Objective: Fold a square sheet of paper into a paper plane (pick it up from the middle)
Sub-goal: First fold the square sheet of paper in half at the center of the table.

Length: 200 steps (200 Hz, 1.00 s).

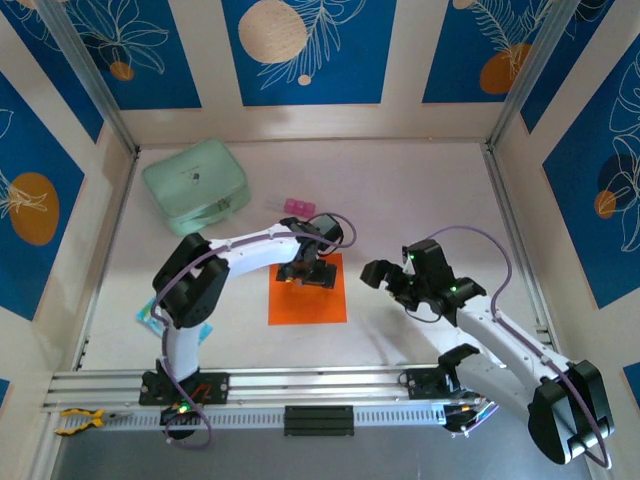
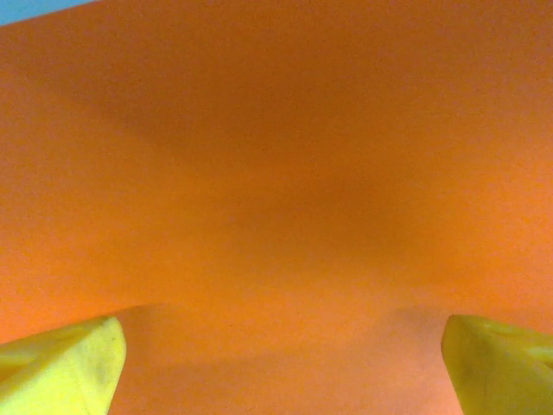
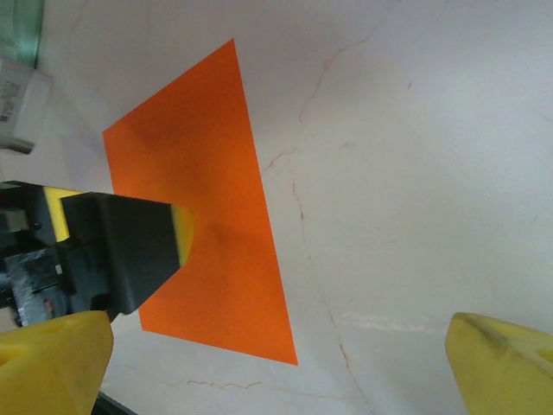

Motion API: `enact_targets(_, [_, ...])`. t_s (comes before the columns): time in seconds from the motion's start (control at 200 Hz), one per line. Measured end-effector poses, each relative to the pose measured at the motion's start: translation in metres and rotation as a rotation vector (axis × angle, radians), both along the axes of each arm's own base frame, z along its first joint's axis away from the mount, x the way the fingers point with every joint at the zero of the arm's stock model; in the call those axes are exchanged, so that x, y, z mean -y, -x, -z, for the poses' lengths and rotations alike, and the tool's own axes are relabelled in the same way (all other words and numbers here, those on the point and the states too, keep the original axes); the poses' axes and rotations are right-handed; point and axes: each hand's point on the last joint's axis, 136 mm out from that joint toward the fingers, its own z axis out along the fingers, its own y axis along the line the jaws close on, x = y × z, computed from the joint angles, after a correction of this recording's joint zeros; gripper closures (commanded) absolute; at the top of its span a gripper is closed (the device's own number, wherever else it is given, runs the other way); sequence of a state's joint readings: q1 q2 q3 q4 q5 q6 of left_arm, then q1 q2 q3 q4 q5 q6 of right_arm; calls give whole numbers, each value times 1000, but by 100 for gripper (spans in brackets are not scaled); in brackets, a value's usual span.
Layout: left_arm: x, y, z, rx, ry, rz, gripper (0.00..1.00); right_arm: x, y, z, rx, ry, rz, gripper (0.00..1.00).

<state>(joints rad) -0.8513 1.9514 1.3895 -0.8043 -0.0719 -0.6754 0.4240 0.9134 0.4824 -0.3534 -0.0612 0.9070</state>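
**Over the orange sheet, left fingers spread wide**

At the middle of the bench (image 1: pixel 420 200), a little toward six o'clock, the square sheet of paper (image 1: pixel 310 305) lies flat and unfolded, bright orange against the pale surface. The left fingers (image 1: pixel 305 272) hang directly over its twelve o'clock half, pointing down at it. From the left wrist, the orange paper (image 2: pixel 276 173) spreads across nearly the whole picture, and the two yellow pads (image 2: pixel 60 367) sit far out at the lower corners. They are spread wide, with only flat paper between them and nothing gripped. Whether the tips actually press on the sheet I cannot tell.

At three o'clock of the sheet, clear of its edge, the right fingers (image 1: pixel 393 288) hover above bare bench. From that wrist the yellow pads (image 3: pixel 501 363) are spread as wide as they go and hold nothing. The sheet (image 3: pixel 199 130) shows beyond them at a slant, with one black, yellow-tipped finger of the left arm (image 3: pixel 130 251) lowered over it.

Away at ten o'clock, a mint-green case (image 1: pixel 196 185) rests near the back wall. A small pink block (image 1: pixel 298 206) lies at twelve o'clock of the sheet, between the case and the left arm's wrist, apart from both. Hairline cracks run across the bench surface near the sheet.
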Motion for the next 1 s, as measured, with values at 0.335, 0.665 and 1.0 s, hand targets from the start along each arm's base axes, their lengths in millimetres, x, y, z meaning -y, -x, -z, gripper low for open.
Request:
enact_targets(0.335, [-7,-4,3,13,-20,-45,4,0,2,-2,2,-26,-4,1])
enact_targets(0.665, [-12,-3,8,3,-24,-90,4,1,3,5,-27,-32,-4,1])
enact_targets(1.0, [-11,-2,8,-8,-13,-124,4,1,3,4,-27,-34,-2,1])
